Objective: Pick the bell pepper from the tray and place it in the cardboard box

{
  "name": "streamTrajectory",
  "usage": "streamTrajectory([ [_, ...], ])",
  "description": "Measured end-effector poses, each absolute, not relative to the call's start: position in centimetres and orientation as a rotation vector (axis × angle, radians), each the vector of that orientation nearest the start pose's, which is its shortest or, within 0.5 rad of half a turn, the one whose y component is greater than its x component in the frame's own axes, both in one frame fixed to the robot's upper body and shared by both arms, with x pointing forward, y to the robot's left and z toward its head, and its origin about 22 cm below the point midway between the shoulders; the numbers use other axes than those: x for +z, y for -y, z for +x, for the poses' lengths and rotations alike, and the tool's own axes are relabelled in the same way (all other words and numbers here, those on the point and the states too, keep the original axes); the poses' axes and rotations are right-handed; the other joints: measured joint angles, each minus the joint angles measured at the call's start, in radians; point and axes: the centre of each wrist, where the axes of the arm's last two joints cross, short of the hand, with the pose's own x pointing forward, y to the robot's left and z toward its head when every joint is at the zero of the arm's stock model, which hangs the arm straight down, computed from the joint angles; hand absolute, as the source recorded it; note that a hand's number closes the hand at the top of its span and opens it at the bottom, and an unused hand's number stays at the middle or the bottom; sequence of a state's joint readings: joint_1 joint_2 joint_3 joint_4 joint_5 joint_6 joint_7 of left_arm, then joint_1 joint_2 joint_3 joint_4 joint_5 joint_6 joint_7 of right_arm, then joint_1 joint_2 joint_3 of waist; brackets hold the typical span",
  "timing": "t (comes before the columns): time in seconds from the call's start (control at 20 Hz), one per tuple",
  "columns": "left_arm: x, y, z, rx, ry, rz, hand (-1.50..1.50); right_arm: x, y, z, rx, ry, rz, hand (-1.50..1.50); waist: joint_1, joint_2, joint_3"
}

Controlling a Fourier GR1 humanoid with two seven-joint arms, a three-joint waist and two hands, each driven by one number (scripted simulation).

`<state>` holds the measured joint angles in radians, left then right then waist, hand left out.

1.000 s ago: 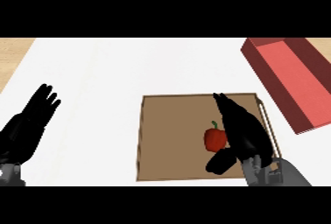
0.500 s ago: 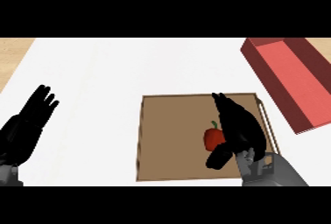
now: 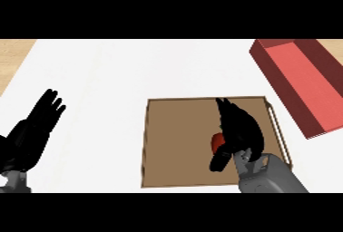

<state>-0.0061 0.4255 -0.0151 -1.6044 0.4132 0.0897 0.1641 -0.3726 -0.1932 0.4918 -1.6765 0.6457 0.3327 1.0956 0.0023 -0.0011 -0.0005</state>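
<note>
Head view: my right hand (image 3: pixel 241 131), fingers straight, covers the bell pepper (image 3: pixel 215 141) on the tray (image 3: pixel 174 136). I think grabbing it and carrying it to the red box (image 3: pixel 301 81) are left.

Straight-fingered left hand (image 3: pixel 33 133), right hand (image 3: pixel 240 131)

A white counter (image 3: pixel 120 77) borders a tan surface (image 3: pixel 10 56) at far left.

The right hand (image 3: pixel 240 131) has shifted over the bell pepper (image 3: pixel 216 142), apparently touching it, hiding its stem.
</note>
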Motion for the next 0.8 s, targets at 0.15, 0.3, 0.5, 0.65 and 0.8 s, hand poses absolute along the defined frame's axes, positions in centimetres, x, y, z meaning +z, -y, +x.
streamTrajectory([
  [0.15,4.9,-32.3,24.5,0.044,1.439,0.049,0.00,9.2,11.7,27.3,1.016,0.844,-0.778,-1.50,0.000,0.000,0.000],
  [0.3,5.0,-32.0,24.4,0.047,1.440,0.053,0.00,8.8,11.9,26.8,1.016,0.830,-0.773,-1.50,-0.002,0.000,0.000],
  [0.5,4.5,-32.1,24.0,0.048,1.442,0.054,0.00,7.8,11.7,27.0,1.029,0.795,-0.768,-1.50,0.000,0.000,0.000],
  [0.65,4.7,-31.9,24.9,0.053,1.446,0.056,0.00,7.3,11.7,27.1,1.039,0.778,-0.763,-1.50,-0.002,0.001,0.000],
  [0.8,5.1,-31.6,24.5,0.051,1.442,0.054,0.00,6.7,11.9,27.4,1.040,0.757,-0.764,-1.50,0.000,0.000,0.000],
])
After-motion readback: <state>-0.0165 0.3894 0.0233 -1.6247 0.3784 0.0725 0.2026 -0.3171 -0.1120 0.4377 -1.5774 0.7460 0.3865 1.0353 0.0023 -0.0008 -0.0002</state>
